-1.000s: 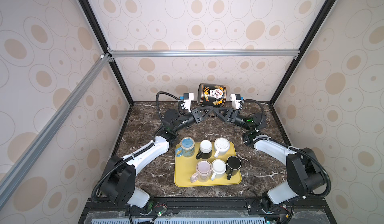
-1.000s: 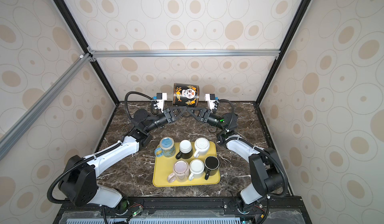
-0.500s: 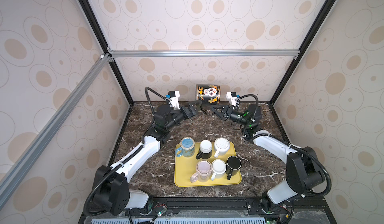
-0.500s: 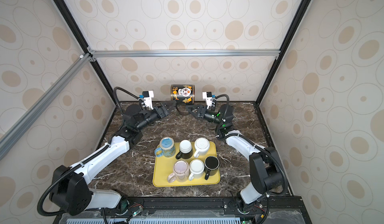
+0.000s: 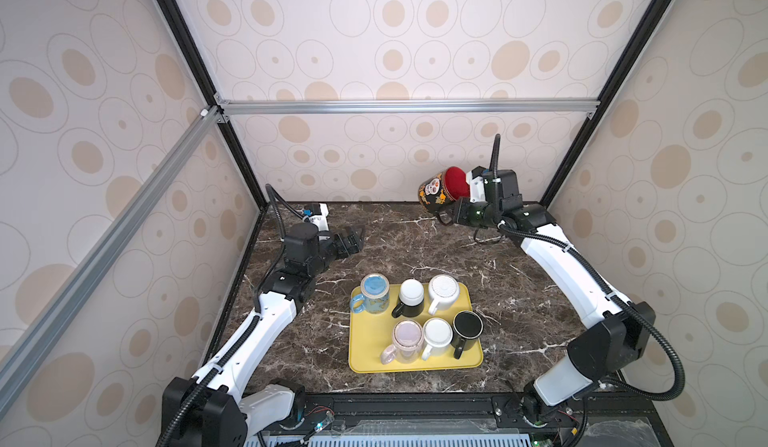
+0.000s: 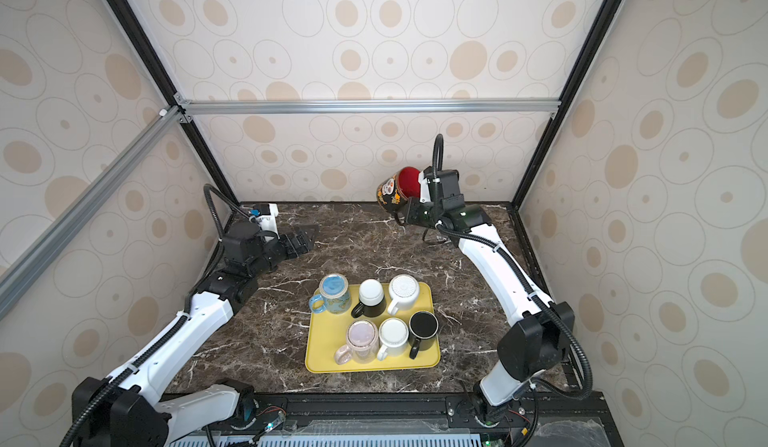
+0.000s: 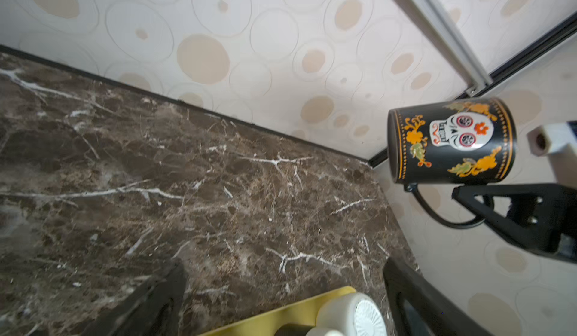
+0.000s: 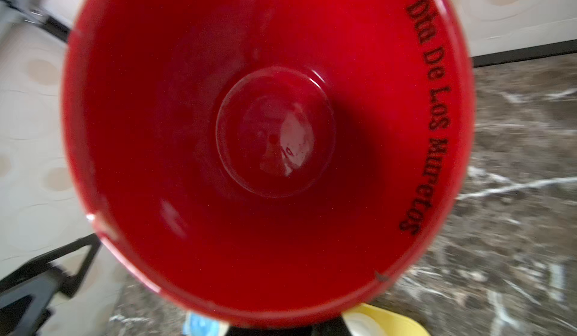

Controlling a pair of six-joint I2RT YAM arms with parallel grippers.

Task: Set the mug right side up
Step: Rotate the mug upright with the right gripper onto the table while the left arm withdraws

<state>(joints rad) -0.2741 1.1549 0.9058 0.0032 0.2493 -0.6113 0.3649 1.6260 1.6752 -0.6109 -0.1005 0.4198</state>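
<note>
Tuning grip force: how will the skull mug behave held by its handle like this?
The skull mug looks glazed ceramic, so probably rigid, heavy for its size and chip-prone if dropped. The right gripper pinches only the thin handle, body cantilevered, so it may pivot or slip. Laid sideways, its round wall would likely roll.

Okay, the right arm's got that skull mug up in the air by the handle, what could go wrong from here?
The right gripper holds the skull mug only by its thin handle, tilted sideways in the air, so it could swivel or slip and drop onto the marble table. The left gripper stands open, well away, so nothing would catch it.
</note>
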